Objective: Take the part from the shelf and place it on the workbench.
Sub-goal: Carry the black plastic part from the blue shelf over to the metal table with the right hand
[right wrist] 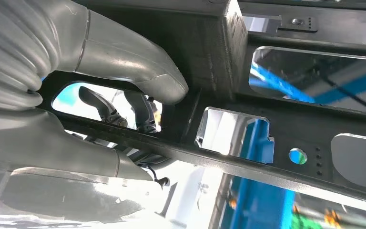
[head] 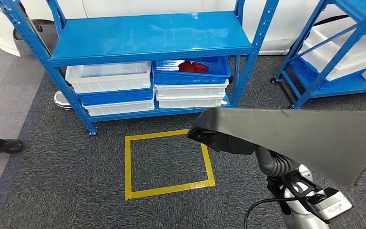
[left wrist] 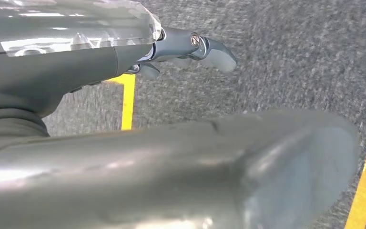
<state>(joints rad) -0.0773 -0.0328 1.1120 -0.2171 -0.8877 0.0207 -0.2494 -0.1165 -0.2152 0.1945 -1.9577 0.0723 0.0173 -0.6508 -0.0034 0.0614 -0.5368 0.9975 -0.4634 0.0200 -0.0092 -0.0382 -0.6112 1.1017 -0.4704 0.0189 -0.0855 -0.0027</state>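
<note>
Gripping the dark part [right wrist: 267,119], right hand [right wrist: 76,114]; left hand [left wrist: 190,47] hangs empty.

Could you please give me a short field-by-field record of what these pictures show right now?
Part: large dark grey part, lifted over the carpet
Right hand: right hand grips the part's black cut-out frame
Left hand: left hand beside the part; contact cannot be told
Shelf: blue shelf ahead, top board bare
Bins: white bins and a blue bin holding red items
Floor: yellow taped square on grey carpet
Workbench: unseen
</note>
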